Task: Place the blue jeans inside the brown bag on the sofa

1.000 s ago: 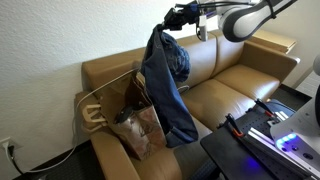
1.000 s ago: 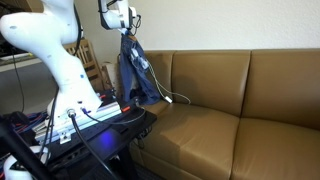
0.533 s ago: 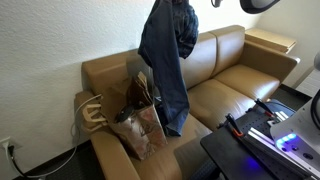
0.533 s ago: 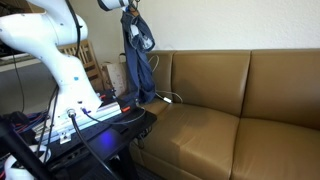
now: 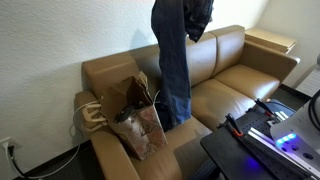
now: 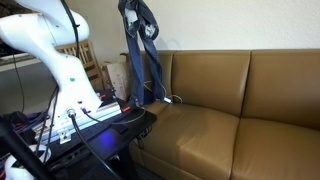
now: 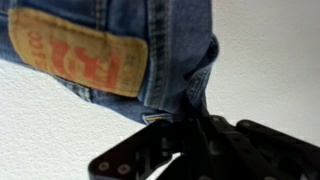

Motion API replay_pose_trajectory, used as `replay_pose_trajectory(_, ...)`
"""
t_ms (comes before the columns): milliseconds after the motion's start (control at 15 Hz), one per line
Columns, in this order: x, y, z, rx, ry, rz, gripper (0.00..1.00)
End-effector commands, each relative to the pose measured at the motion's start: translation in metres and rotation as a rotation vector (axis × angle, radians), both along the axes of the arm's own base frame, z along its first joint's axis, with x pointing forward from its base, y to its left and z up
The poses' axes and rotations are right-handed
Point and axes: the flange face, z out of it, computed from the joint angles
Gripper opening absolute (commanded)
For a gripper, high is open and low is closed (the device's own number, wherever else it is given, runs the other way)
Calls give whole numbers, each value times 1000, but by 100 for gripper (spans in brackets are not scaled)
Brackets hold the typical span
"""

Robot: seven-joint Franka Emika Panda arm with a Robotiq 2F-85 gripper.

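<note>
Over sofa [image 5: 232, 95], jeans [image 5: 175, 60] hang from end effector [image 7: 200, 118].

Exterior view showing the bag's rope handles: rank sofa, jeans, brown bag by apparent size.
Largest: sofa, clearly.
Then jeans and brown bag, about alike: jeans taller but narrow and cropped at the top edge, bag wider and nearer the camera. Not ranking those.

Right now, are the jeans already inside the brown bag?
No, the jeans hang full length in the air beside the bag.

The tool [image 7: 197, 118] is clamped tight — white arm [image 6: 52, 45] reaching upward.
</note>
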Motion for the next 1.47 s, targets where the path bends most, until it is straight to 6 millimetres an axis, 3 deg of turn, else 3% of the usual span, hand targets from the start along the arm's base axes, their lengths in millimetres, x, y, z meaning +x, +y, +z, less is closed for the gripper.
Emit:
replay_pose_trajectory(0,16,10,22,-2,-145,-17,1)
replay_pose_trajectory(133,15,40,66,-26,-218,27,1)
replay_pose_trajectory(267,9,69,95,-64,-295,82,1)
replay_pose_trajectory(733,-39,175,218,-111,-635,174,1)
replay_pose_trajectory(1200,-108,230,335,-19,-867,74,1)
replay_pose_trajectory(1400,-146,245,364,0,-987,56,1)
